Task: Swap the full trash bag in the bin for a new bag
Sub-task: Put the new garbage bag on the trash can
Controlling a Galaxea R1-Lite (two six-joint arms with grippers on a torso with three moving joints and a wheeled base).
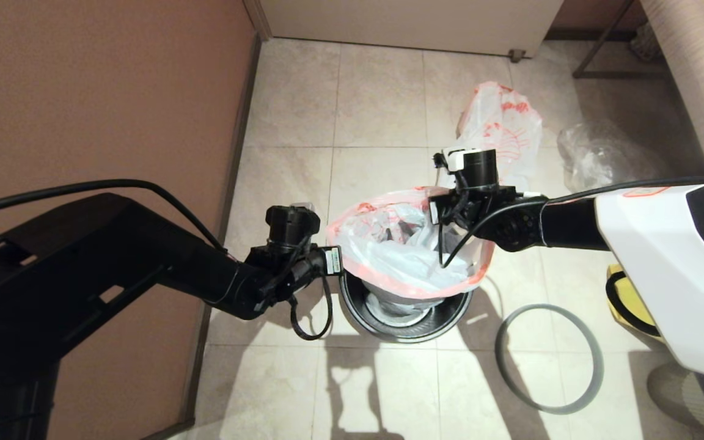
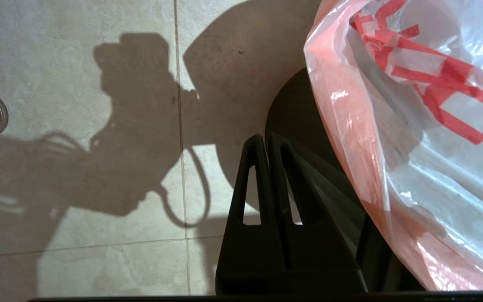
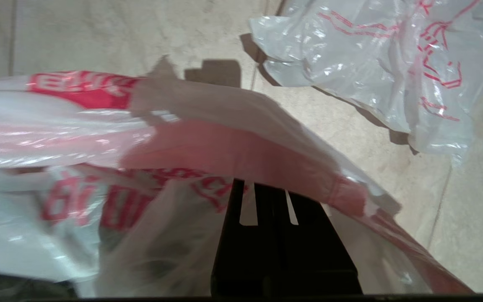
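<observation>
Beige floor tiles fill a narrow corner beside a brown wall, and the small round black waste bin stands on them near the middle. Over its mouth hangs the limp white translucent plastic bag with red characters and a pink-red band, spread open, its lower part reaching down inside. The right gripper is clenched on the pink band at the far side of the opening. The left gripper sits just beside the bag's near-left edge, fingers pressed together on nothing I can see. The flat white bag with red-orange drawing lies on the tiles beyond the bin, well apart, and the thin grey ring rim lies flat to the bin's right.

As I judge it, one-sided support is the risk: held by a single edge, the thin film may sag, twist or fold shut instead of seating around the bin's lip. A hard pull from the right could tear the band or tip the light bin. Should the left gripper miss its edge, the opening would collapse inward.
</observation>
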